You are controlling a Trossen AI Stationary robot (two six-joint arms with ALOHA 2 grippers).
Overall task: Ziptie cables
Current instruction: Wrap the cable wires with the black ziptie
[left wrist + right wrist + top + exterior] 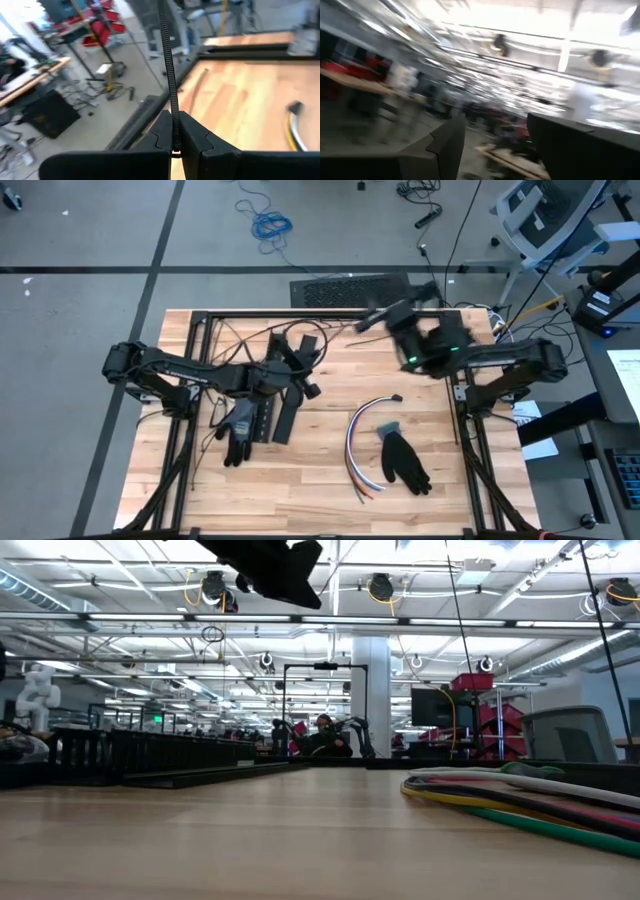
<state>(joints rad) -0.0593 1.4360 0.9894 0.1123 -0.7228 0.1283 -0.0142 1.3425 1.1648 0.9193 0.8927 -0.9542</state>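
Curved bundle of thin white, grey, orange, blue and green cables [362, 438] lies on the light wooden bench [320, 480], beside a black fabric glove [403, 460]. Left end effector [176, 145], above bench centre-left, pinches a black ribbed plastic ziptie [169, 75]. Right end effector [495, 145], raised near the far edge, fingers partly open.

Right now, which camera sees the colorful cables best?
The high view shows them best: the cables lie whole in a curve on the table, beside a black glove. The low view shows only part of them, side-on. The left wrist view catches a small bit; the right wrist view shows none.
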